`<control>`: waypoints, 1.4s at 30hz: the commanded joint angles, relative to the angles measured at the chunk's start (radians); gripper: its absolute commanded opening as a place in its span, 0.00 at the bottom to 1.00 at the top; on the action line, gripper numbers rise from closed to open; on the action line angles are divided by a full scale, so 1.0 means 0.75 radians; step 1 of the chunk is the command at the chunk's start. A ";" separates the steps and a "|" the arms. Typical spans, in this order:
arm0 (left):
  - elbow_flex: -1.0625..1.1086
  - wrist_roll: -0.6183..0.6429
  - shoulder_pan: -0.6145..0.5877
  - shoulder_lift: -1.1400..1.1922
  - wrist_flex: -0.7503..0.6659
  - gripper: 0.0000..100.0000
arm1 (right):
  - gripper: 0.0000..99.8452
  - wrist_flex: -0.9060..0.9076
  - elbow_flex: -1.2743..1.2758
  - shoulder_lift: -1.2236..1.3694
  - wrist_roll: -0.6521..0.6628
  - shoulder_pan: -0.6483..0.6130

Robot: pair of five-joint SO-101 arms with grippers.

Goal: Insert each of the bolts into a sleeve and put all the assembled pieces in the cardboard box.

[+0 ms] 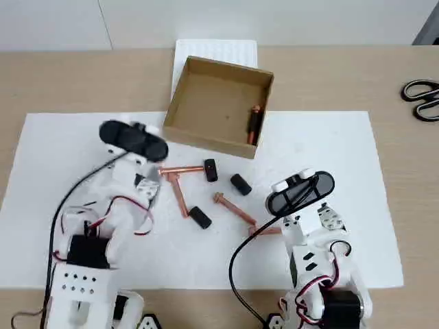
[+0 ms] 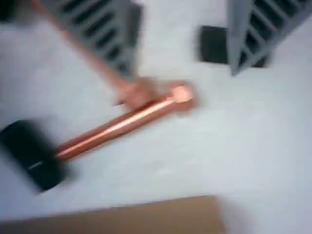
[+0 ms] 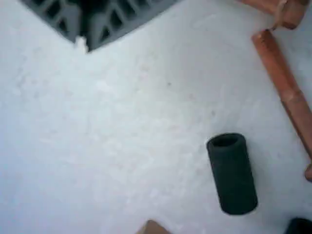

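Nothing legible tbh. The sheet (image 1: pixel 226 49) behind the cardboard box (image 1: pixel 206 136) had faint rows of print, but they were way too small to read, so no txt, nos. or signs could be made out

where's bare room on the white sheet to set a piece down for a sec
Free on the sheet: the far right corner, between the box and the right edge; the far left part, beyond the left arm; the near strip between the arm bases. Crowded: the middle, where bolts and sleeves lie.
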 commanded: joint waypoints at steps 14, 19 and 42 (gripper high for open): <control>-0.952 0.951 0.127 1.416 0.524 0.14 | 0.01 -0.021 0.033 -0.011 0.008 0.001; -1.136 1.047 0.119 1.639 0.601 0.14 | 0.01 -0.024 0.031 -0.011 0.010 0.001; -1.601 0.945 0.094 2.072 1.011 0.01 | 0.01 -0.030 -0.018 -0.011 0.012 0.001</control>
